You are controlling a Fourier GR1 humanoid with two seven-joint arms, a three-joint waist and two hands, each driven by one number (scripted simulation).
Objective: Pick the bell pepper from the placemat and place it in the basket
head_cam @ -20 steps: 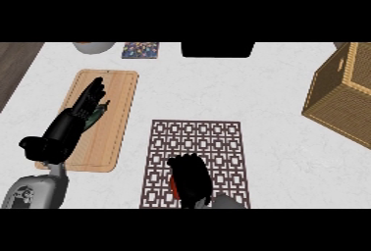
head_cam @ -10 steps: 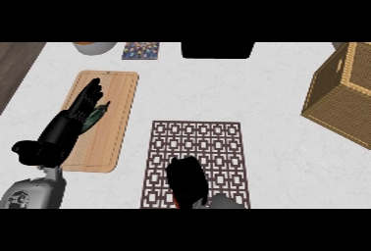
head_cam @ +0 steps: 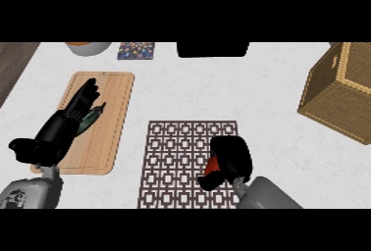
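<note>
A red bell pepper (head_cam: pixel 212 167) shows as a small patch at the left side of my right hand (head_cam: pixel 230 158), whose fingers curl round it and hide most of it. Hand and pepper are over the right part of the patterned brown placemat (head_cam: pixel 177 162). The wicker basket (head_cam: pixel 340 93) stands at the right edge, well to the upper right of that hand. My left hand (head_cam: pixel 71 120) lies open over the wooden cutting board (head_cam: pixel 116 103) at the left, fingers straight and pointing away.
A small dark green item (head_cam: pixel 94 113) peeks out beside the left hand's fingers on the board. Along the back edge are a grey bowl (head_cam: pixel 88 47), a colourful square (head_cam: pixel 136 50) and a black object (head_cam: pixel 212 49).
My right hand has moved right and farther from me across the placemat, with the red pepper showing in it. The left hand has barely shifted over the board.
</note>
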